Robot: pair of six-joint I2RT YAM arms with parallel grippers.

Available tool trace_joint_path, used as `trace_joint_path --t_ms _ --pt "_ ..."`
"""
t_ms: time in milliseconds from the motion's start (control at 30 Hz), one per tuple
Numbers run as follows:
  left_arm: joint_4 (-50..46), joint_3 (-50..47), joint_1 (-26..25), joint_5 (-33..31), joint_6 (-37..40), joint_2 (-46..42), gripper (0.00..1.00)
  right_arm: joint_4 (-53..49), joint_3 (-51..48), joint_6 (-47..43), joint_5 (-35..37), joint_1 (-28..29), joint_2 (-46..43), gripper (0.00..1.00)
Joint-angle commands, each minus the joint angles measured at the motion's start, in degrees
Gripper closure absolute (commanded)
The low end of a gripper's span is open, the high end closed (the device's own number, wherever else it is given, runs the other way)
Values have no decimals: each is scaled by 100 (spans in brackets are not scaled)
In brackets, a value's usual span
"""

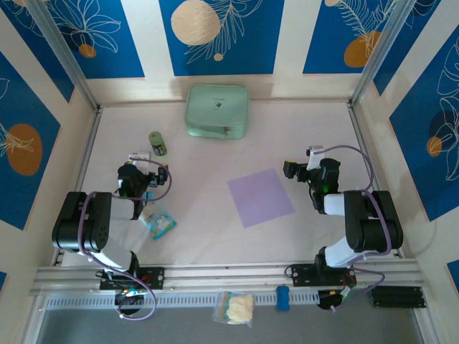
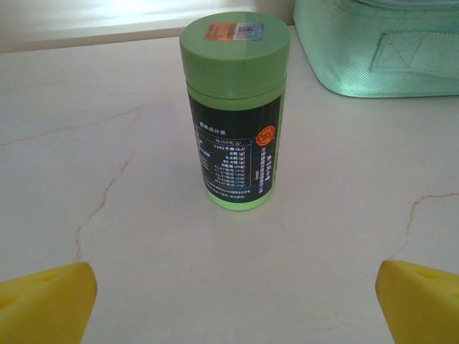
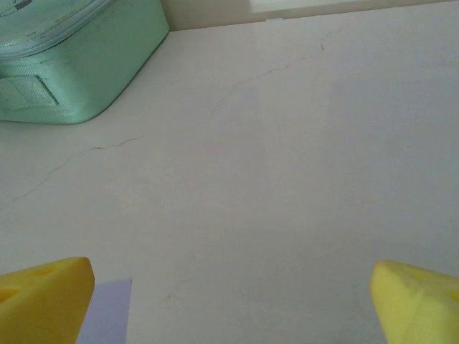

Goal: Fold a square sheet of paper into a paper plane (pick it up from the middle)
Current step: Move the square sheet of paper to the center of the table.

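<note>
Left wrist view: green bottle [image 2: 234,107] with illegible dark label; left tool [image 2: 233,304] and right tool [image 3: 229,301] spread wide, empty.

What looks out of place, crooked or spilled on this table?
Nothing spilled or damaged. The square sheet of paper lies flat but askew to the table edges. A snack packet lies beside the left arm, and a clear bag sits by the front rail, off the tabletop.
</note>
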Motion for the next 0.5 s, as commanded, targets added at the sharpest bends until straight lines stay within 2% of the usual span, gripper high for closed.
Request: trace_joint_path --t_ms 0,467 --pt "138 35 -24 95 69 20 1 -4 136 -41 -110 -14 38 1" --pt "120 38 -21 94 58 28 1 -6 132 -40 -111 -15 36 1"
